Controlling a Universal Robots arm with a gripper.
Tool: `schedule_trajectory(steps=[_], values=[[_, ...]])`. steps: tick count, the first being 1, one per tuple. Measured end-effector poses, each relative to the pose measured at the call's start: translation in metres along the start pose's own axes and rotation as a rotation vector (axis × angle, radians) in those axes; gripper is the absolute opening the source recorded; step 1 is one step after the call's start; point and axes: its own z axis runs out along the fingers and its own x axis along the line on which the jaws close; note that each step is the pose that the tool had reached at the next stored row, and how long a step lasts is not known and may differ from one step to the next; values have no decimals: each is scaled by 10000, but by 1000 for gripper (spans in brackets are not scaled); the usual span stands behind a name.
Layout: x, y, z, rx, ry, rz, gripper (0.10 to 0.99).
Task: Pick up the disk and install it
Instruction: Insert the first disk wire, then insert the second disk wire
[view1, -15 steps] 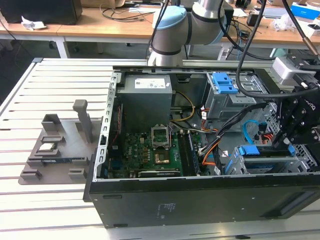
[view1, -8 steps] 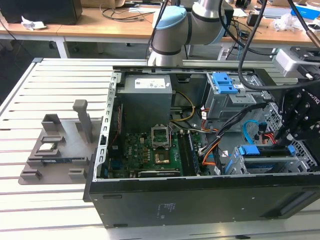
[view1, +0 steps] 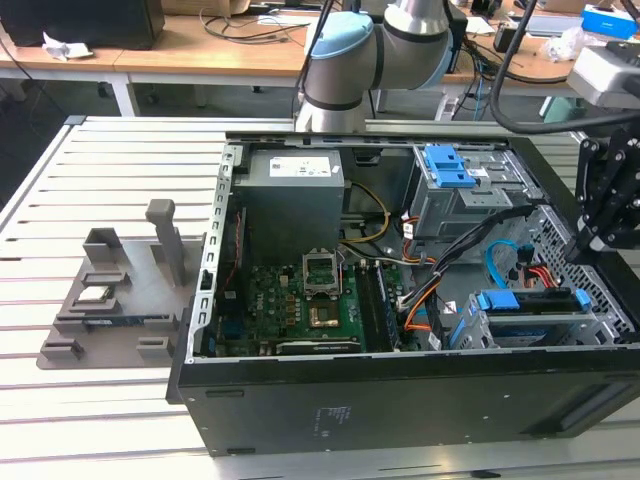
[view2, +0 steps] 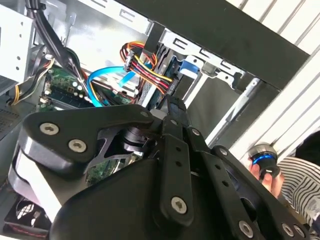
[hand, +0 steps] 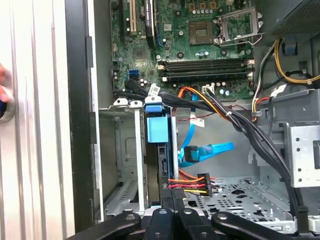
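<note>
The disk (view1: 525, 301), silver in a blue plastic bracket, sits inside the lower drive cage at the near corner of the open computer case, on the exterior view's right. In the first wrist view the disk (hand: 159, 132) stands edge-on in its slot. Its blue bracket (view2: 187, 67) shows past the fingers in the second wrist view. My gripper (view1: 578, 252) hangs just above the disk's outer end. The gripper (hand: 173, 197) has its fingers together, with the tips at the end of the disk and nothing between them. The gripper (view2: 172, 107) points into the cage.
A grey cage with a blue latch (view1: 450, 170) and a grey power supply box (view1: 295, 195) line the case's far side. A blue data cable (hand: 210, 150) and coloured power wires (hand: 192, 181) lie beside the disk. A person's hand (view2: 265, 165) holds a device outside the case. A grey fixture (view1: 110, 300) stands on the table.
</note>
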Motion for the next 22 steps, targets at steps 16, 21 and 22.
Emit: schedule_trajectory(steps=[16, 21, 22], values=[[2, 1, -29, 0, 0, 0, 235], [-52, 7, -33, 0, 0, 0, 302], [-91, 20, -34, -1, 1, 0, 302]])
